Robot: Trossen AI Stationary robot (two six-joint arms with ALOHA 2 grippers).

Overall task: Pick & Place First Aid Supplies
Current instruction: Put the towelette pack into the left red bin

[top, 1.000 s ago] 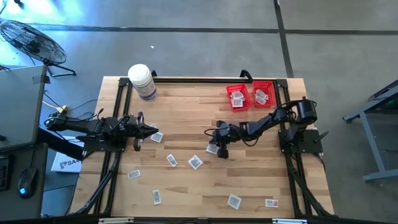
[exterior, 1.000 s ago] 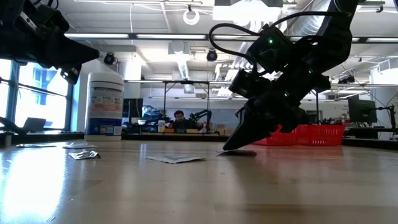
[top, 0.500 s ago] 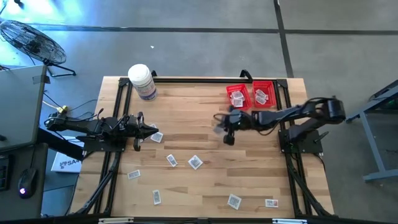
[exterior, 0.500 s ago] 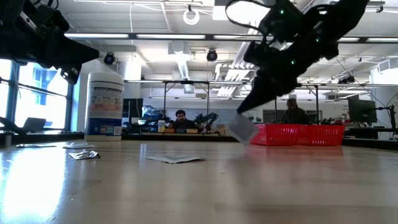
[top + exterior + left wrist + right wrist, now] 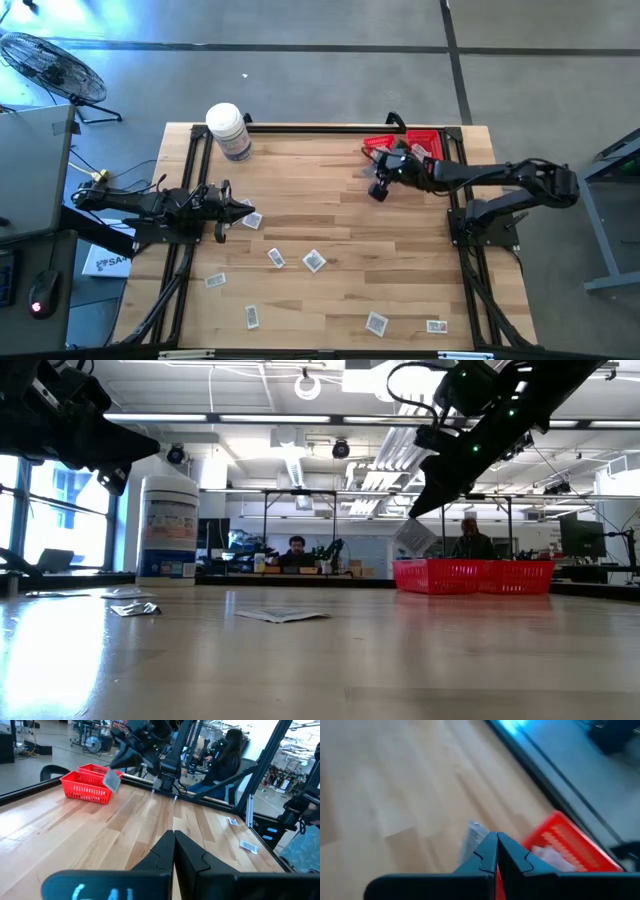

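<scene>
Two baskets (image 5: 405, 152) are sitting right of the bottle (image 5: 229, 131); several packets (image 5: 314, 261) are lying nearer than the bottle, one packet (image 5: 414, 536) seemingly hanging just above the baskets.

My right arm stretches across the table's far side, raised off the wood, and my right gripper (image 5: 381, 172) is pinched on a packet (image 5: 413, 537). My left arm is held raised at the left edge, left gripper (image 5: 240, 211) closed, empty.

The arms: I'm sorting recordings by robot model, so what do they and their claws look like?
Both arms are dark, slim and jointed, with loose black cables looping along them. Each ends in a left claw or right claw of two dark angular fingers. Small green lights show on the right arm.
</scene>
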